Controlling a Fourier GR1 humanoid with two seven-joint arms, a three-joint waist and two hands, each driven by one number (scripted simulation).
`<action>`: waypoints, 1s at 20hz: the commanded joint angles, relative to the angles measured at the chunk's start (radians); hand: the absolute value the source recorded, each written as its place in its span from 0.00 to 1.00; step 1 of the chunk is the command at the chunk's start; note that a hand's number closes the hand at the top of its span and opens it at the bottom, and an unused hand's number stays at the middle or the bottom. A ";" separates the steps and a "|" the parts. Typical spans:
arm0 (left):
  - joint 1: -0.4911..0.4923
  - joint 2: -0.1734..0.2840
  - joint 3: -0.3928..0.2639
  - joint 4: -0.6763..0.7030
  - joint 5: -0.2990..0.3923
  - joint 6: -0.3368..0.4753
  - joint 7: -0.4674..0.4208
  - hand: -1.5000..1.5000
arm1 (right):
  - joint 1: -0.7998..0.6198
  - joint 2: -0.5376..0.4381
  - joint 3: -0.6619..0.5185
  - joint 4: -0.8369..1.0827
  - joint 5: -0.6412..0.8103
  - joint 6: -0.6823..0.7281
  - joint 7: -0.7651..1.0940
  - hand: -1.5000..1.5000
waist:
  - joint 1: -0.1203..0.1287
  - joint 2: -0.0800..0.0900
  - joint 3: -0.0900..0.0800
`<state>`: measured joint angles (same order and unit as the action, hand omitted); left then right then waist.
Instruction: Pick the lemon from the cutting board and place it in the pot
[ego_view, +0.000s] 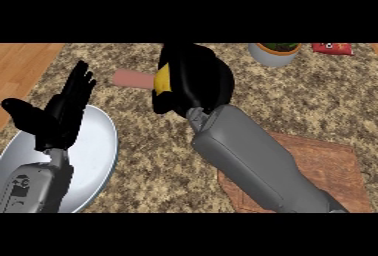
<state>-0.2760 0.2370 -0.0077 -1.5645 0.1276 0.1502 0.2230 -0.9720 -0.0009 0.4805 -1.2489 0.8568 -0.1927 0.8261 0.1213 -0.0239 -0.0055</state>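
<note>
The lemon (162, 78) is being held in the right hand (193, 75), whose black fingers are being curled round it so that only a yellow strip is being shown at the hand's left side, the rest being hidden by the palm. The hand and the fruit are being shown over the speckled worktop (310, 100), well apart from the cutting board (325, 165), which is lying at the lower right and is being partly covered by the grey right forearm (251, 160). A pinkish cylindrical thing (133, 78) is being seen just left of the lemon, partly behind the hand; what it is cannot be told. A pale round plate is being shown at the lower left, away from the lemon. The left hand (63, 110) is being kept open with fingers straight and pointing up, in front of the plate's rim. At the upper right a grey planter with greenery (275, 52) is being cut by the view's edge, and a red packet (332, 48) is lying beside it
</note>
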 joint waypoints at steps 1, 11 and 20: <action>-0.011 -0.002 0.000 0.004 0.001 -0.001 0.000 0.50 | -0.114 0.001 0.064 -0.025 0.059 -0.159 0.278 1.00 | 0.004 0.007 -0.001; -0.014 -0.009 0.008 0.001 -0.015 0.020 -0.010 0.50 | -0.321 0.000 0.137 0.085 0.080 -0.230 0.594 1.00 | -0.017 0.024 0.001; -0.015 0.013 0.035 -0.020 0.010 -0.001 0.002 0.50 | -0.274 0.000 0.086 0.190 0.069 -0.424 0.520 1.00 | -0.036 0.033 0.004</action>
<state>-0.2840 0.2371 0.0180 -1.5634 0.1224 0.1623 0.2072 -1.2496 -0.0136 0.5815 -1.0924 0.9309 -0.4307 1.1607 0.0821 0.0055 -0.0028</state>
